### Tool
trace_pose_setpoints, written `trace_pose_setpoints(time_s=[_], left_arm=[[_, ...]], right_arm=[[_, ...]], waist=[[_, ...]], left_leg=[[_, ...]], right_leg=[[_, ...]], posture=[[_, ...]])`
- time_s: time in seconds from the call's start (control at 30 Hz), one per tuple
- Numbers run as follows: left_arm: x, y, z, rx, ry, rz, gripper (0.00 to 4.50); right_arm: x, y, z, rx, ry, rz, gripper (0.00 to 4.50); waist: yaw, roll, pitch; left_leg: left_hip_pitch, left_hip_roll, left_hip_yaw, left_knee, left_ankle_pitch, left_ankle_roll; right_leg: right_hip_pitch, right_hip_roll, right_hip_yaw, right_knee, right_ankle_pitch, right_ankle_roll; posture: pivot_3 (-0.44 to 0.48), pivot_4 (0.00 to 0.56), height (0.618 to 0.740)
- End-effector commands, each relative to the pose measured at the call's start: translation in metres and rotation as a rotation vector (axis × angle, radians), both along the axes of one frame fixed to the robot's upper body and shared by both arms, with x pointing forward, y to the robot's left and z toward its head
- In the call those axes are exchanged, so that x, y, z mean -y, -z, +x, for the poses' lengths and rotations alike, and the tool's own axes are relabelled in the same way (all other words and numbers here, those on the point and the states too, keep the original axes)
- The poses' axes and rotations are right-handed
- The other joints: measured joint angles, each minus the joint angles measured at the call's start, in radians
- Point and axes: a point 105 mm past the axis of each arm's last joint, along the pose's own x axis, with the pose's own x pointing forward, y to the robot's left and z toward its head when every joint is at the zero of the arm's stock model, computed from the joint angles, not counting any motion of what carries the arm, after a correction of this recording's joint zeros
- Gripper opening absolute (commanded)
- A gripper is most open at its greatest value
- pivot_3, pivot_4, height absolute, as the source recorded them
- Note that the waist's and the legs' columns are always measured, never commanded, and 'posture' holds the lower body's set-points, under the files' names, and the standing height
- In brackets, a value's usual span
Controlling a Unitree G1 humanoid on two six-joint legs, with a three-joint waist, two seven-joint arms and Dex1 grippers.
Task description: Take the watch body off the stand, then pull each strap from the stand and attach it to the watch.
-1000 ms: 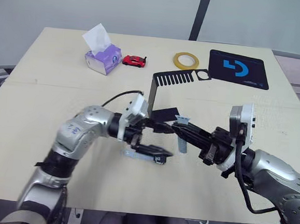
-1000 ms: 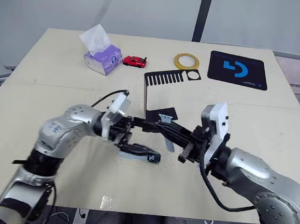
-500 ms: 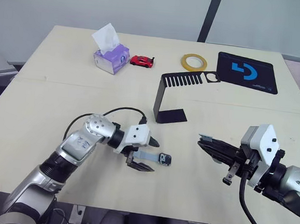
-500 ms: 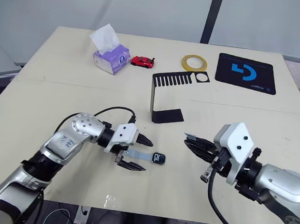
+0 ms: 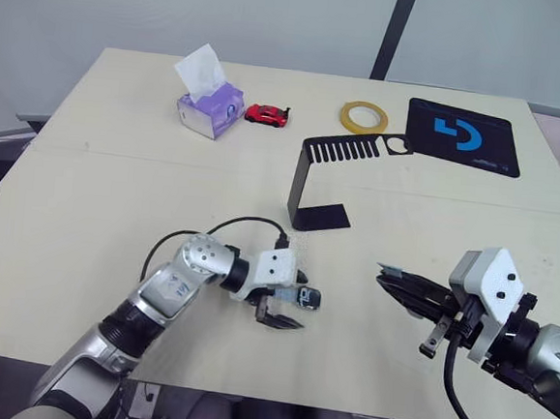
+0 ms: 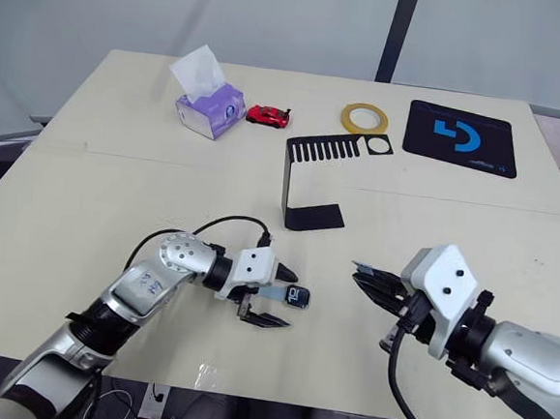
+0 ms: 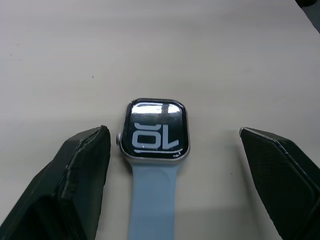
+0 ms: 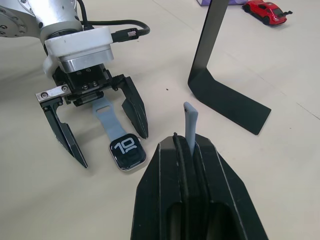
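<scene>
Both arms are shiny silver metal with rounded joints and black bands between the parts. Each wrist has a white box on it. A thin black cable loops from the left arm to its white box. The left gripper (image 8: 95, 131) has two long, pointy black fingers (image 8: 63, 139) on a grey metal block with small screws. The right gripper (image 5: 391, 278) has black fingers too, with smooth flat sides.
</scene>
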Motion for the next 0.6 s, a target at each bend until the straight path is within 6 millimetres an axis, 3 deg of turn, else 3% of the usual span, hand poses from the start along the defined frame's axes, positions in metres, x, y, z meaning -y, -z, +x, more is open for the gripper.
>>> trace_pose_setpoints(time_s=[0.03, 0.37, 0.5, 0.53, 0.6], left_arm=[[0.007, -0.002, 0.008, 0.036, -0.034, -0.011, 4.39], [0.005, 0.009, 0.007, 0.048, -0.021, 0.032, 4.39], [0.005, 0.01, 0.008, 0.046, -0.026, 0.036, 3.3], [0.005, 0.01, 0.008, 0.041, -0.026, 0.037, 2.73], [0.004, 0.011, 0.008, 0.038, -0.027, 0.04, 2.18]], right_arm=[[-0.018, -0.015, -0.016, 0.104, -0.084, -0.038, 0.0], [-0.017, -0.013, -0.018, 0.097, -0.079, -0.041, 0.0], [-0.017, -0.012, -0.018, 0.095, -0.078, -0.042, 0.0], [-0.017, -0.012, -0.017, 0.094, -0.078, -0.043, 0.0], [-0.017, -0.012, -0.017, 0.094, -0.08, -0.045, 0.0]], waist=[[0.0, 0.0, 0.0], [0.0, 0.0, 0.0], [0.0, 0.0, 0.0], [0.0, 0.0, 0.0], [-0.001, 0.0, 0.0]], left_leg=[[0.0, 0.0, 0.0, 0.0, 0.0, 0.0], [0.0, 0.0, 0.0, 0.001, 0.0, 0.0], [0.0, 0.0, 0.0, 0.002, 0.0, 0.0], [0.0, 0.0, 0.0, 0.002, 0.0, 0.0], [0.0, 0.0, 0.0, 0.003, 0.0, 0.0]], right_leg=[[0.0, 0.0, 0.0, 0.0, 0.0, 0.0], [0.0, 0.0, 0.0, 0.001, 0.0, 0.0], [0.0, 0.0, 0.0, 0.001, 0.0, 0.0], [0.0, 0.0, 0.0, 0.002, 0.0, 0.0], [0.0, 0.0, 0.0, 0.002, 0.0, 0.0]], posture=[[0.0, 0.15, 0.738], [0.0, 0.15, 0.738], [0.0, 0.15, 0.738], [0.0, 0.15, 0.738], [0.0, 0.15, 0.738]])
